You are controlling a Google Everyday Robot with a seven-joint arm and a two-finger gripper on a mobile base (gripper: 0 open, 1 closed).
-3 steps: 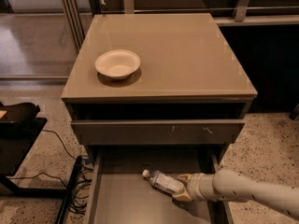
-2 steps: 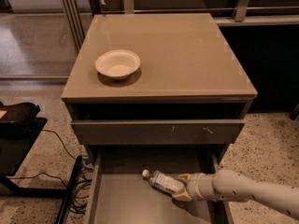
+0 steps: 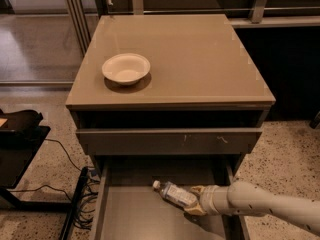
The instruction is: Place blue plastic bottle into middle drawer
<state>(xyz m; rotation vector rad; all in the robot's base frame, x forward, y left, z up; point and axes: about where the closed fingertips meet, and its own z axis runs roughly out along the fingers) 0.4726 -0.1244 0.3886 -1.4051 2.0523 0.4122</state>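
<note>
The blue plastic bottle (image 3: pixel 173 193) lies on its side inside the open middle drawer (image 3: pixel 135 219), white cap pointing left. My gripper (image 3: pixel 195 201) comes in from the right on a white arm and sits at the bottle's base end, its tan fingers on either side of the base, low over the drawer floor. The drawer is pulled out below the cabinet's scuffed front panel.
A white bowl (image 3: pixel 126 68) sits on the cabinet top (image 3: pixel 200 59) at the left. The scuffed drawer front (image 3: pixel 170 141) overhangs the open drawer. A black stand (image 3: pixel 20 149) and cables (image 3: pixel 75 184) are on the floor at the left. Speckled floor lies to the right.
</note>
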